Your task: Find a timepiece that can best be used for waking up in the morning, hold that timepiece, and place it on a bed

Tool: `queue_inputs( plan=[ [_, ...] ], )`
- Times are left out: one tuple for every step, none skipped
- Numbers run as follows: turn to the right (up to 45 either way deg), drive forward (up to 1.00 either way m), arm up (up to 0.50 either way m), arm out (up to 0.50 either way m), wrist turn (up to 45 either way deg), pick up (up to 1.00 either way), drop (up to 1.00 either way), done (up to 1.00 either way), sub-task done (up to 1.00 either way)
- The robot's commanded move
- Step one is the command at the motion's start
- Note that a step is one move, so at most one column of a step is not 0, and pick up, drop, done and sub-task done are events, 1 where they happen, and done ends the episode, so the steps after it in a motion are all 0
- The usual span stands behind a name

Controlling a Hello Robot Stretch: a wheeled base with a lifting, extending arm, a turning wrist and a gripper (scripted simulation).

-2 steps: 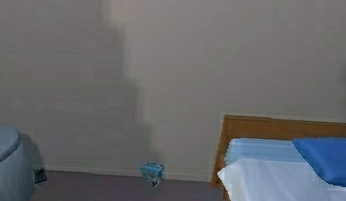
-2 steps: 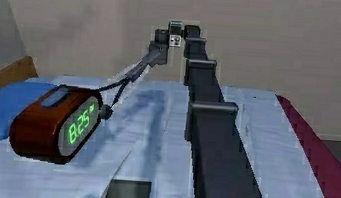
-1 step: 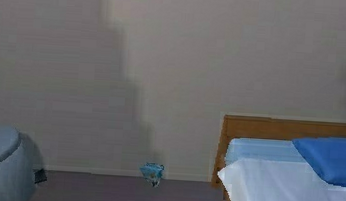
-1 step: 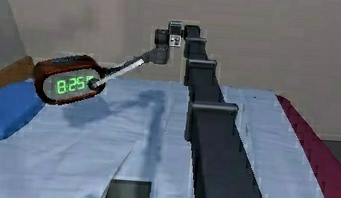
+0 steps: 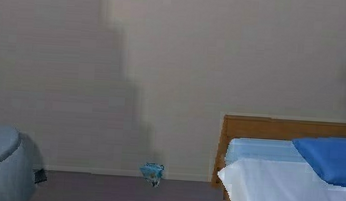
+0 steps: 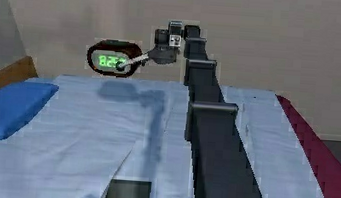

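Note:
In the arm side view the dark arm bar [image 6: 211, 130] reaches out over the bed [image 6: 96, 132]. At its far end the gripper [image 6: 141, 57] holds a black oval alarm clock [image 6: 111, 60] with green digits, which hangs clear above the pale blue bedsheet against the wall. The same bed [image 5: 276, 180] lies at the forward view's right, with a wooden headboard [image 5: 279, 128] and a white sheet.
A blue pillow [image 6: 12, 111] lies at the bed's left end in the arm side view, and the blue pillow [image 5: 333, 160] tops the bed in the forward view. A small blue object [image 5: 153, 171] sits on the floor by the wall. A grey rounded seat [image 5: 5, 163] fills the lower left.

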Motion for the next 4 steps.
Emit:
queue_inputs(
  plan=[
    [0.0,0.00,0.00,0.00,39.0,0.00,0.00,0.00,0.00],
    [0.0,0.00,-0.22,0.00,0.0,0.00,0.00,0.00,0.00],
    [0.0,0.00,-0.32,0.00,0.0,0.00,0.00,0.00,0.00],
    [0.0,0.00,0.00,0.00,0.0,0.00,1.00,0.00,0.00]
  ],
)
